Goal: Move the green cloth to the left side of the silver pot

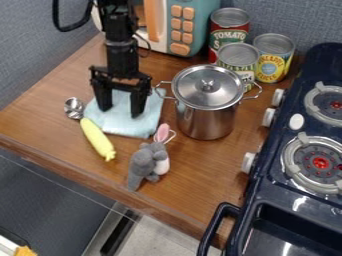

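My gripper point(121, 111) hangs down over the pale blue-green cloth point(121, 127), its two fingers apart with cloth visible between them. The cloth lies flat on the wooden counter, just left of the silver pot point(206, 116). The pot stands upright with its lid on, to the right of the gripper. Whether the fingertips touch the cloth I cannot tell.
A metal spoon with a yellow handle lies along the cloth's left side. A grey plush toy point(147, 163) is in front of it. Cans point(272, 59) and a toy microwave point(178, 25) stand behind; a stove point(294, 170) is right.
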Controlling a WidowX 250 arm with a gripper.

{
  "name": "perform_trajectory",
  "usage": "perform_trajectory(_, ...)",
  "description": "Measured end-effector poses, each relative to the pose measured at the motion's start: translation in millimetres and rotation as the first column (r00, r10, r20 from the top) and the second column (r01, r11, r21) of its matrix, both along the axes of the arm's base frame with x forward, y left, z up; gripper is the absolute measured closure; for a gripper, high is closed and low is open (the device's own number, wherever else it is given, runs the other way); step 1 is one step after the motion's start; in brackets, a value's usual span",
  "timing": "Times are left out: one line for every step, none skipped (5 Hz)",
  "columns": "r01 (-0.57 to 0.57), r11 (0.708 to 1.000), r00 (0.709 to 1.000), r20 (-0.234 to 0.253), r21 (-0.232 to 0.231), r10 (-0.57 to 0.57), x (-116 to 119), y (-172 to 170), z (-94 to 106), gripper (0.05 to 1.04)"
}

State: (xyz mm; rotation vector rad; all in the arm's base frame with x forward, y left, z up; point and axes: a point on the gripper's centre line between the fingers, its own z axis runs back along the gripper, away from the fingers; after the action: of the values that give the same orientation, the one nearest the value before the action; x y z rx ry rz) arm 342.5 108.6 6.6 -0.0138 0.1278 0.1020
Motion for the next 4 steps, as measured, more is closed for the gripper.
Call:
perform_trajectory(-0.032, 0.998, 0.988, 0.154, 0.063, 0.022, 45, 25, 3.9, 0.083)
perform_trajectory(-0.037, 0.995, 0.979, 0.204, 0.089, 0.018, 65, 34, 5.9, 0.083)
perform_trajectory(-0.036, 0.994, 0.978, 0.210, 0.100, 0.014, 66, 36, 6.1, 0.083)
perform_trajectory(-0.031, 0.994, 0.979, 0.204, 0.107, 0.009, 63, 33, 5.1, 0.083)
